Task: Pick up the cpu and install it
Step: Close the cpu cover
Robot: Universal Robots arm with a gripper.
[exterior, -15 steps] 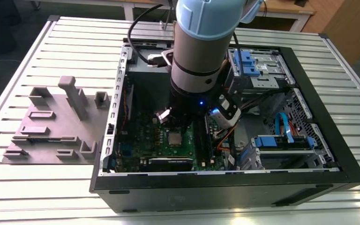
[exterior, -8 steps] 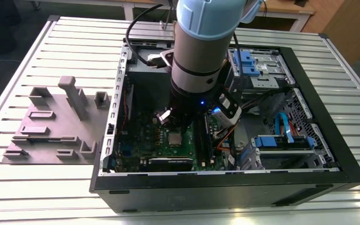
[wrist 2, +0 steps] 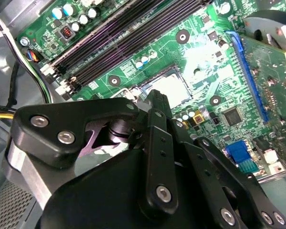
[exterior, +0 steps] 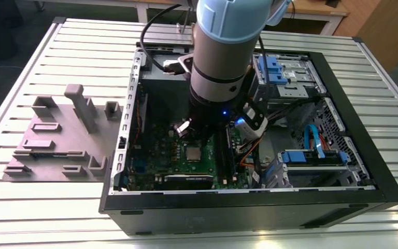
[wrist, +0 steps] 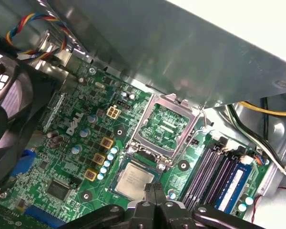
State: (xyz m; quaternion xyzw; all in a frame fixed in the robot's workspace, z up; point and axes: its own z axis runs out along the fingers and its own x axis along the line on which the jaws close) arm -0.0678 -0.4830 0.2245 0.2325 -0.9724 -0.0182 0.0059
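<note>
In the exterior view we find the arm (exterior: 216, 78) filling the centre of the case (exterior: 254, 207), drive cage (exterior: 285, 72) and cables (exterior: 311, 137) crowding the right; open board (exterior: 154, 158) lies left of the cpu (exterior: 193, 152).

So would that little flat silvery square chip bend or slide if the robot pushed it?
Probably stiff: the small flat silvery-grey square chip has a metal-looking top, so it shouldn't flop. It likely won't slide, since it lies seated in the green circuit board. It looks thin, so probably light.
</note>
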